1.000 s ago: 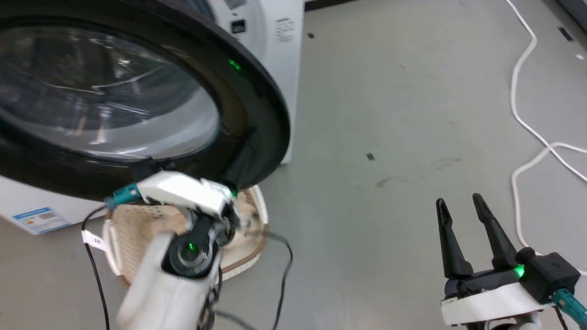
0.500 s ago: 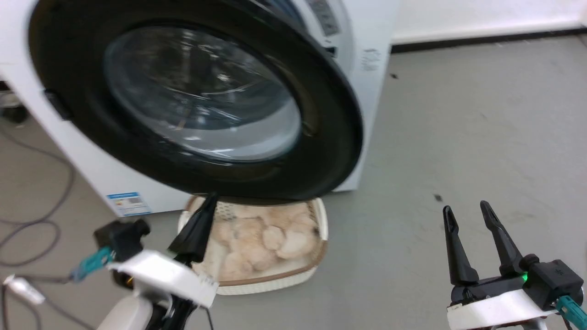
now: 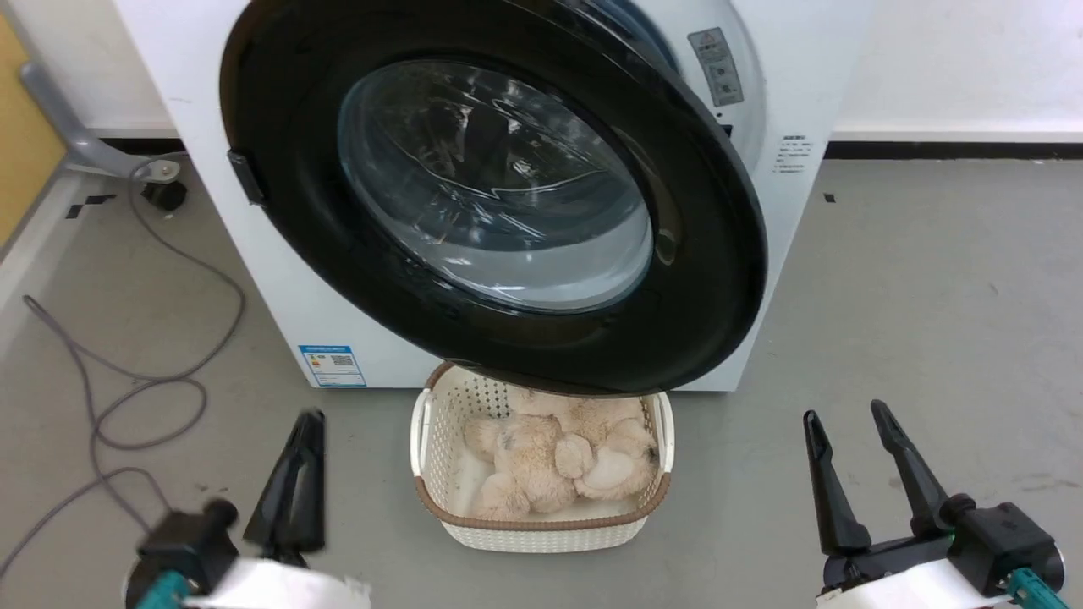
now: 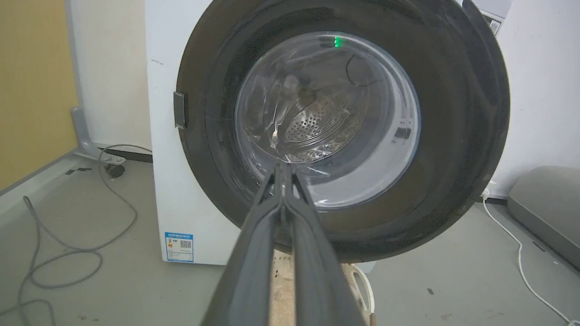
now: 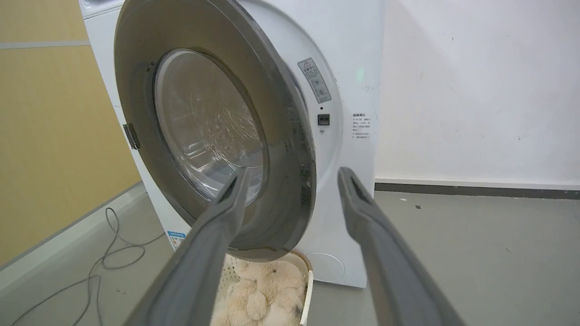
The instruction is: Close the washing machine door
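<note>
Withdrawing from the door (image 3: pixel 499 194), the left gripper (image 3: pixel 309 427) is now sitting at the lower left of the head view, well apart from the black rim. Half a second ago its tip was touching the rim's lower edge. The whole head view is also shifting between pictures, so the camera is moving as well.

The door is occupying the upper centre of the head view, hanging in front of the machine (image 3: pixel 799 93) and above the basket (image 3: pixel 541 529). In the right wrist view a gap is showing between the rim and the white front, so the door is standing ajar. Judgement: contact is ending before the latch is engaging, so the task is remaining incomplete and a further push is probably being called for.

The left fingers (image 4: pixel 253 253) are lying pressed together, holding nothing. The right gripper (image 3: pixel 846 414) is waiting at the lower right, fingers spread, empty.

Count: one door, one machine, two grippers, one basket, one blue label (image 3: pixel 332 365), one grey cable (image 3: pixel 127 397). The number of plush toys (image 3: pixel 550 457) cannot be told.
</note>
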`<state>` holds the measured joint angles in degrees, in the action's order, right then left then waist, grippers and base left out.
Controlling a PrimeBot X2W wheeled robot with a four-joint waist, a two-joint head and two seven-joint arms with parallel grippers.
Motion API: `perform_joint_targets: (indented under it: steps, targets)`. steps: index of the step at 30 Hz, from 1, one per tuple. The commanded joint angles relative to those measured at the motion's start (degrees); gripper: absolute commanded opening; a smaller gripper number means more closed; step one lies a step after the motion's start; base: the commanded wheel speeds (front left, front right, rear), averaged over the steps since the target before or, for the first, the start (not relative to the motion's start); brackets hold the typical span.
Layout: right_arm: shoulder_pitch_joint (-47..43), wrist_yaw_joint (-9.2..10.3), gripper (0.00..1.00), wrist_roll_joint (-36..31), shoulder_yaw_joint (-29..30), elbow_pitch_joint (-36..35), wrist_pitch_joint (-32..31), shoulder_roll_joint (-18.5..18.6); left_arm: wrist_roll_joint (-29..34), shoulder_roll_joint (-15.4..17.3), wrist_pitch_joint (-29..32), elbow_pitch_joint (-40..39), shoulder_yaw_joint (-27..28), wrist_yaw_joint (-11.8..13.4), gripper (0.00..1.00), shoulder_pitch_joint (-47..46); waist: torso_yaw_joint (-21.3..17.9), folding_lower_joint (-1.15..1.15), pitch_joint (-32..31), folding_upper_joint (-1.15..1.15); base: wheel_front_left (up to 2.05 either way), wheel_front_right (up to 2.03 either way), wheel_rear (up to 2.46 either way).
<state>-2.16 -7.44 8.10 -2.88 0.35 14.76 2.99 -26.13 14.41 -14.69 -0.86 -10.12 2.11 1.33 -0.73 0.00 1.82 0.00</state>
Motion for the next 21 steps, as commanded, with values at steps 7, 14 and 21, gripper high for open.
perform_joint_targets:
  steps: [7, 14, 21]
  targets:
    - [-0.88, -0.05, 1.00, -0.15, -0.95, 1.30, 0.24, 0.05, 6.71, -1.91, -0.30, 2.41, -0.12, -0.48, 1.00, 1.89, 0.93, 0.00, -0.01, 0.00, 0.00, 0.00, 0.00]
    - [-0.80, -0.05, 0.87, -0.17, -1.24, 1.22, 0.24, -0.02, 9.41, -3.96, -0.30, 2.24, 0.90, -1.38, 1.00, 2.41, 1.57, 0.00, 0.24, 0.00, 0.00, 0.00, 0.00]
    - [1.28, -0.05, 0.00, 1.10, -4.96, 1.81, 0.24, 1.73, 11.29, -6.03, -0.30, 2.14, 1.12, -3.43, 1.00, 0.75, 4.09, 0.00, 2.39, 0.00, 0.00, 0.00, 0.00]
